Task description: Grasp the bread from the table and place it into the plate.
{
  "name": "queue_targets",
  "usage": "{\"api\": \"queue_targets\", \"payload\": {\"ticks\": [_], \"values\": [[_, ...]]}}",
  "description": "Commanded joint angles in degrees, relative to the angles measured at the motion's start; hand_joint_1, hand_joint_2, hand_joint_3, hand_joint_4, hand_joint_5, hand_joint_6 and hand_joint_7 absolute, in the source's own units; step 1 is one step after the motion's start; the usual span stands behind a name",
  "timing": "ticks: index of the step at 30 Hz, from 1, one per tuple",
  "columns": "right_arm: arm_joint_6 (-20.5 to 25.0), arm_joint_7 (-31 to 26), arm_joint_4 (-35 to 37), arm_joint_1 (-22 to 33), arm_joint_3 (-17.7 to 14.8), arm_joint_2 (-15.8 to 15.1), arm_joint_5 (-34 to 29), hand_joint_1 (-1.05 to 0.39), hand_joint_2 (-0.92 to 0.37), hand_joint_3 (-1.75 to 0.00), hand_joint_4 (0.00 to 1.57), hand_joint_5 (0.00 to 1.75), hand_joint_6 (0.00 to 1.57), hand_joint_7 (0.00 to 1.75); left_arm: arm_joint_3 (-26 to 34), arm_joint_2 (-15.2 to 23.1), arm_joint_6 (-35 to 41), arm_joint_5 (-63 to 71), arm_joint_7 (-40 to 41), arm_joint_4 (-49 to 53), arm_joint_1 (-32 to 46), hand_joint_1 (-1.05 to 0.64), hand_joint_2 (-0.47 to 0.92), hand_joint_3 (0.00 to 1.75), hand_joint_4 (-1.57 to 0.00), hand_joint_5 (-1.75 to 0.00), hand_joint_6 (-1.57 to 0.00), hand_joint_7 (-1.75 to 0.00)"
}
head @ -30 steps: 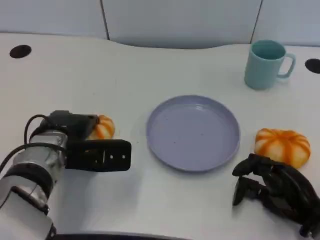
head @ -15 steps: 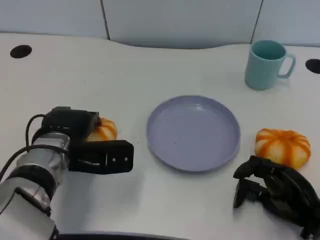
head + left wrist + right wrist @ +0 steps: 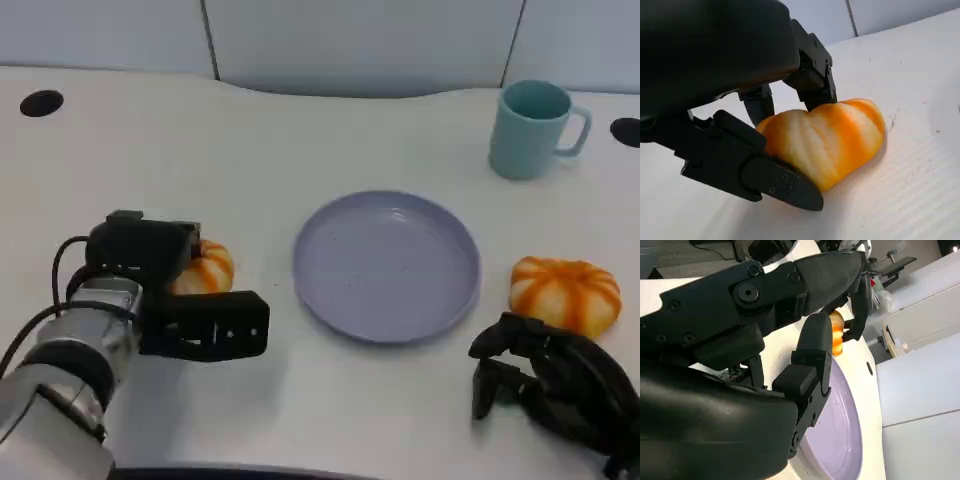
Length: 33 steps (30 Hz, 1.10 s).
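In the head view, a lavender plate (image 3: pixel 386 265) sits in the middle of the white table (image 3: pixel 300 140), with a teal mug (image 3: pixel 533 128) well behind it to the right. An orange-striped bread (image 3: pixel 207 269) lies on the table to the left of the plate, partly covered by the left hand (image 3: pixel 185 290), whose black shell sits over its near side while one long finger reaches toward the plate rim. A second bread roll (image 3: pixel 564 293) lies just right of the plate, and the right hand (image 3: pixel 545 380) hovers above the table near it, fingers curled downward with nothing in them. Two dark round holes (image 3: pixel 40 103) mark the far corners of the table. In the left wrist view, the bread (image 3: pixel 827 141) rests on the table (image 3: pixel 920 190) with black fingers (image 3: pixel 765 175) on either side of it: one lies flat along its lower edge, touching it, and others come down behind it against its top, so the hand closes around the bread. In the right wrist view, the right hand (image 3: pixel 805 355) has its fingers bent inward over the table, empty; beyond them show the plate (image 3: pixel 840 440) and the far bread (image 3: pixel 836 333).
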Motion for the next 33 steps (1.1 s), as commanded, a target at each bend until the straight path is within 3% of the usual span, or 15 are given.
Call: {"api": "queue_targets", "payload": {"ticks": [1,3,4,5,7,15,22,24,26,29,30,33], "values": [[1.06,-0.54,1.89,1.19,0.25,-0.42,-0.93,-0.54,-0.92,-0.11,0.57,1.63,0.74,0.98,2.24,0.46,-0.49,-2.48,0.05,0.48,1.59,-0.27,0.91,0.05,-0.61,-1.48,-0.59,-1.16],[0.91,-1.07,2.21,1.03,0.32,-0.24,-1.14,-0.55,-0.92,-0.10,0.58,1.60,0.75,0.97,3.63,0.86,-1.89,-3.77,0.36,0.18,1.54,-0.25,0.90,0.05,-0.60,-1.54,-0.59,-1.20],[0.68,-1.42,2.49,0.96,0.35,-0.14,-1.31,-0.54,-0.92,-0.10,0.58,1.58,0.75,0.97,4.30,1.08,-2.65,-4.37,0.44,0.06,1.52,-0.25,0.91,0.07,-0.60,-1.66,-0.52,-1.46],[0.92,-2.03,2.30,1.02,0.52,-0.10,-1.55,-0.54,-0.92,-0.10,0.58,1.58,0.75,0.97,4.97,1.25,-3.18,-5.01,0.45,-0.05,1.44,-0.25,0.91,0.09,-0.61,-1.70,-0.48,-1.60],[1.23,-2.22,2.05,1.10,0.65,-0.02,-1.50,-0.53,-0.92,-0.10,0.58,1.56,0.75,0.96,6.16,1.44,-3.89,-6.04,0.30,-0.22,1.19,-0.26,0.92,0.17,-0.66,-1.74,-0.48,-1.72],[0.65,-2.39,2.99,0.76,0.82,0.34,-1.51,-0.52,-0.92,-0.09,0.61,1.58,0.76,0.95,7.20,2.15,-6.68,-6.77,-0.16,-1.65,-1.74,-0.23,0.83,0.32,-0.68,-1.75,-0.49,-1.74],[0.18,-3.03,3.03,0.43,1.12,0.57,-1.92,-0.52,-0.92,-0.10,0.61,1.60,0.77,0.95,5.15,2.36,-11.03,-4.46,1.82,-3.17,-4.65,-0.24,0.83,0.27,-0.69,-1.75,-0.49,-1.75],[0.05,-2.59,3.29,0.25,1.01,0.69,-1.72,-0.50,-0.92,-0.11,0.61,1.60,0.76,0.95,4.43,2.12,-11.53,-3.83,1.76,-3.45,-5.48,-0.25,0.84,0.17,-0.68,-1.75,-0.53,-1.61],[0.36,-1.53,3.93,-0.07,0.62,0.85,-1.05,-0.49,-0.92,-0.12,0.61,1.61,0.75,0.96,3.67,1.81,-11.81,-3.05,1.72,-3.71,-6.31,-0.27,0.87,0.07,-0.67,-1.72,-0.68,-1.21],[0.31,-1.33,5.05,-0.45,0.26,1.02,-0.89,-0.48,-0.92,-0.12,0.62,1.60,0.75,0.96,2.41,1.31,-11.86,-1.74,2.10,-4.00,-7.38,-0.29,0.90,0.02,-0.72,-1.52,-0.83,-0.81],[0.65,-2.23,4.84,-0.43,0.49,1.02,-1.30,-0.48,-0.92,-0.12,0.62,1.60,0.75,0.96,1.77,1.01,-12.16,-1.10,2.94,-4.11,-7.72,-0.29,0.90,0.01,-0.73,-1.50,-0.85,-0.77],[0.72,-2.15,4.74,-0.40,0.50,1.22,-1.20,-0.49,-0.92,-0.09,0.64,1.54,0.78,0.91,0.63,-0.02,-12.91,0.12,4.30,-4.28,-8.65,-0.26,0.91,0.01,-0.72,-1.71,-0.75,-1.14]]}}
